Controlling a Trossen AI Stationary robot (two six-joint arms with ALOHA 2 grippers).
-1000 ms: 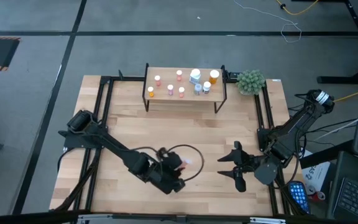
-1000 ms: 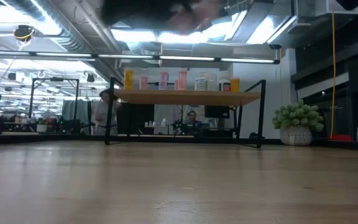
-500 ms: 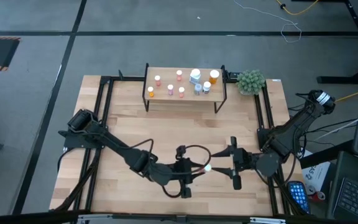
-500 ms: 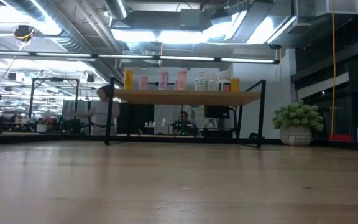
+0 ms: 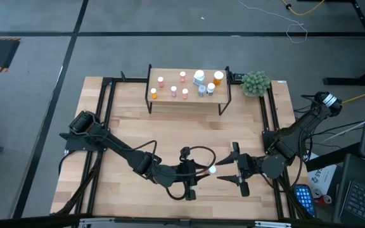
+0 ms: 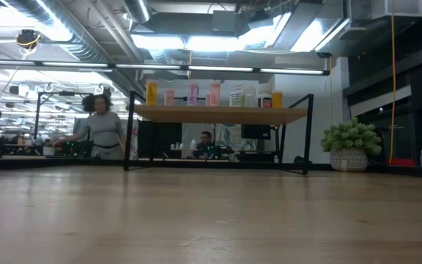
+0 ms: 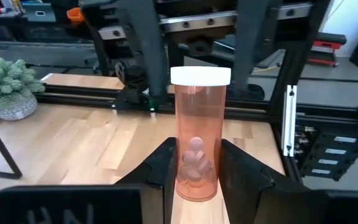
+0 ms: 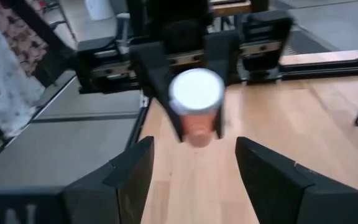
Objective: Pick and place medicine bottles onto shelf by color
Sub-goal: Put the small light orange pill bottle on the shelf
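Note:
My left gripper (image 5: 198,171) is shut on a see-through orange-pink medicine bottle (image 7: 199,124) with a white cap (image 5: 212,170), above the table's near middle. My right gripper (image 5: 224,171) is open just to the right of it. Its fingers stand on either side of the cap end (image 8: 196,92) without touching. The shelf (image 5: 189,88) stands at the far middle on thin black legs. It carries several white-capped bottles (image 6: 215,94). Neither gripper shows in the low view. My left gripper pinches the bottle's lower body, near its bottom end (image 7: 197,171), between its two fingers (image 7: 163,162). The fingers come level from the table's left and cross the bottle. The bottle is held about upright, clear of the table, its cap end up.
A green fuzzy plant ball (image 5: 256,83) in a pot stands right of the shelf. Black rails (image 5: 103,114) run along the table's left and right sides. Bare wood (image 5: 189,133) lies between the shelf and the grippers. People (image 6: 101,132) show in the room beyond.
My left gripper has gone toward the table's right edge with the bottle and has turned, so the bottle now stands about upright with its cap up. My right gripper has come a little toward the bottle and stays open.

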